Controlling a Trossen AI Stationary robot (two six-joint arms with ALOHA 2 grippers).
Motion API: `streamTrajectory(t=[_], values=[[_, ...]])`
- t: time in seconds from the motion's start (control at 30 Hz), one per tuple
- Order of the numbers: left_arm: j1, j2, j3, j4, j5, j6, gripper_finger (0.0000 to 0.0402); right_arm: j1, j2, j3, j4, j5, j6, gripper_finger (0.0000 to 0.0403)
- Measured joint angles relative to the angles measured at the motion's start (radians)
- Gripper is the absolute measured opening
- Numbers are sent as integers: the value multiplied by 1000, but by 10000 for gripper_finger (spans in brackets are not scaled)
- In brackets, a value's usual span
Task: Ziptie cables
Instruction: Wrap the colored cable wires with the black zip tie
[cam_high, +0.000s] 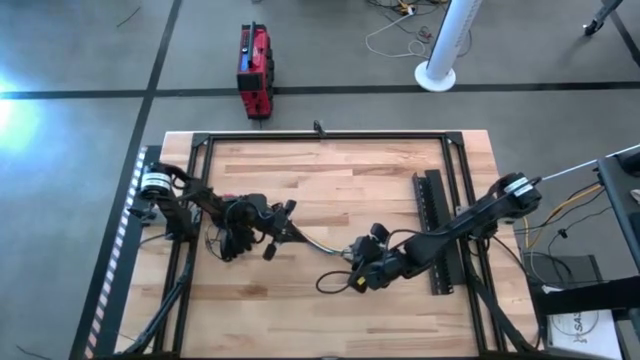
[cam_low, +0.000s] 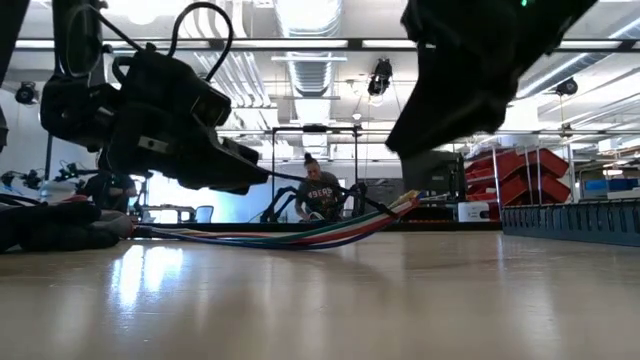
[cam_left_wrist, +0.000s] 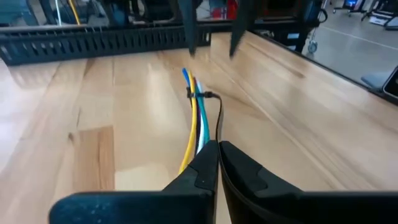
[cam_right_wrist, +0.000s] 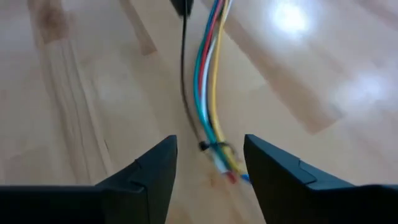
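Note:
The cables (cam_high: 318, 245) lie mid-table between my two grippers, a bundle of blue, green, white and yellow wires (cam_left_wrist: 194, 118). The ziptie (cam_right_wrist: 210, 147) is looped around the bundle close to its free end, and its thin black tail (cam_right_wrist: 183, 74) runs back to my left gripper (cam_left_wrist: 217, 148), which is shut on it. My right gripper (cam_right_wrist: 210, 143) is open, with one finger on each side of the looped end and touching nothing. In the low view the bundle (cam_low: 300, 238) rests on the table and its far end (cam_low: 408, 205) is raised. My left gripper pinches the ziptie's free tail (cam_left_wrist: 218, 134) between its two fingers. The fingers come in low, roughly level from the table's left, and lie along the strip. The tail (cam_low: 330, 192) runs clear of the table to the loop, slightly bowed. The wires pass beside and under the fingers.
A long black perforated bar (cam_high: 432, 230) lies on the table's right part, under my right arm. A black frame (cam_high: 320, 137) runs along the table's edges. A red box (cam_high: 255, 70) sits on the floor beyond the far edge. A person (cam_low: 320, 195) is in the room behind.

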Motion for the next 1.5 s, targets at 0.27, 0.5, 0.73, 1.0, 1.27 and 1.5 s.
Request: streamTrajectory(t=[0.27,0.5,0.73,1.0,1.27,1.5], values=[[-44,1,1,6,0,-14,0,-19,-33,0,24,8,-196,151],[-147,1,1,5,-5,-60,0,-56,20,-1,27,-194,-265,136],[-250,1,8,4,-162,-97,0,-49,-30,0,-73,-226,-269,127],[-320,5,99,-24,-301,-123,0,-9,-94,-8,-321,-220,-177,112],[-327,97,271,-198,-412,-130,0,-34,-74,-130,-214,-115,-273,94],[-326,97,346,-355,-550,-122,0,-100,-52,-158,-6,-93,-494,77]])
